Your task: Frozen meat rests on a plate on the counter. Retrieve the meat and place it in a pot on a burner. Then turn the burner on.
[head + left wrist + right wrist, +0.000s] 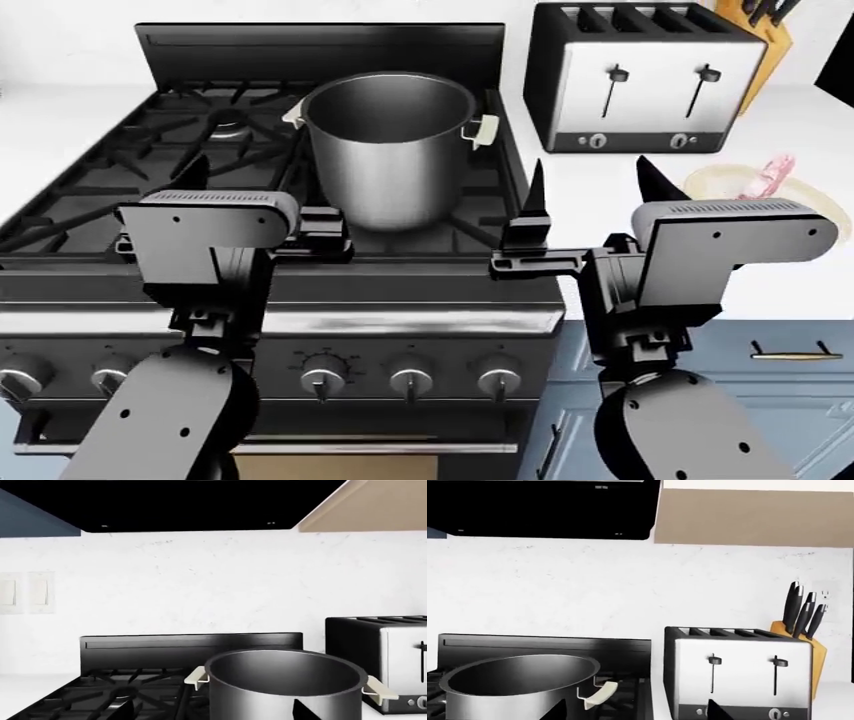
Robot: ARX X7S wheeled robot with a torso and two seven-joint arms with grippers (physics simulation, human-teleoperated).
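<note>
White counter (787, 290) to the right of the stove holds the plate (714, 183) with the frozen meat (773, 174) on it, so nothing is done yet: the pot (387, 150) on its burner looks empty. Both my left gripper (240, 165) and right gripper (587, 185) are spread open, holding nothing and touching nothing.

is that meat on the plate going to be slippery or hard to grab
Probably awkward: the meat looks small and irregular, giving the right end effector little flat surface. If frozen, likely stiff and perhaps slick. It may skid across the smooth plate when nudged.
</note>
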